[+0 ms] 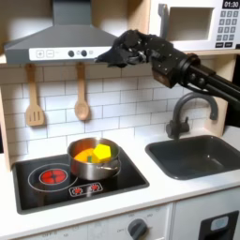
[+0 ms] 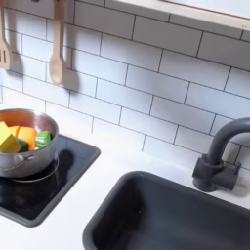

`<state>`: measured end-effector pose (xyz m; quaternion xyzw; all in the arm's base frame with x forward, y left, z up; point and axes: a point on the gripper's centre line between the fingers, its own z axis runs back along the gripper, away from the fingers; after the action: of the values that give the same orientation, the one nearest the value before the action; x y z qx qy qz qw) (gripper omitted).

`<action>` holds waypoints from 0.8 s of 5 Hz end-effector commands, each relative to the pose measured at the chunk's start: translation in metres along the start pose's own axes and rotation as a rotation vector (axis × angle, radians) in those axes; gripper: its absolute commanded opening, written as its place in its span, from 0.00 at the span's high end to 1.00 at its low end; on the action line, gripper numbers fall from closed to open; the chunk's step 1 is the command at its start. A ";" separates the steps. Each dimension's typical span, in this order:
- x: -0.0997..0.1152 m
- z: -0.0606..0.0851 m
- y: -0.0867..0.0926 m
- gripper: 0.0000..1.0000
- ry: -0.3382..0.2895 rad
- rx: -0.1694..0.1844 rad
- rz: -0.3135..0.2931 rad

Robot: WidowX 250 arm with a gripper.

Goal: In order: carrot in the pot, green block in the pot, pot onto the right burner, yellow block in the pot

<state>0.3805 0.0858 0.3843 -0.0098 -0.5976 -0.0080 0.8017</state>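
Note:
The shiny steel pot [image 1: 95, 159] stands on the right half of the black cooktop [image 1: 131, 178] in the first exterior view and covers the right burner there. Inside the pot [image 2: 23, 156] lie the yellow block [image 2: 9, 140], the orange carrot [image 2: 27, 134] and the green block [image 2: 43, 138]. In the first exterior view the yellow block [image 1: 99, 150] and the carrot [image 1: 84, 153] show above the rim. My gripper [image 1: 109, 59] hangs high by the range hood, well above the pot, nearly closed with nothing between its fingers.
The red left burner [image 1: 53, 174] is bare. Wooden utensils [image 1: 81, 98] hang on the tiled wall, also seen as a spoon [image 2: 58, 54]. A dark sink [image 1: 197, 156] with a faucet [image 1: 187, 111] lies to the first exterior view's right, under a microwave [image 1: 192, 23].

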 end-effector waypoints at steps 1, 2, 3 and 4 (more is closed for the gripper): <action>0.011 -0.004 -0.037 0.00 -0.042 -0.095 -0.011; 0.012 -0.001 -0.040 0.00 -0.061 -0.111 -0.007; 0.023 0.006 -0.051 0.00 -0.107 -0.135 -0.024; 0.030 0.009 -0.065 0.00 -0.131 -0.175 -0.029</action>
<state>0.3805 0.0223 0.4097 -0.0757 -0.6400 -0.0660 0.7618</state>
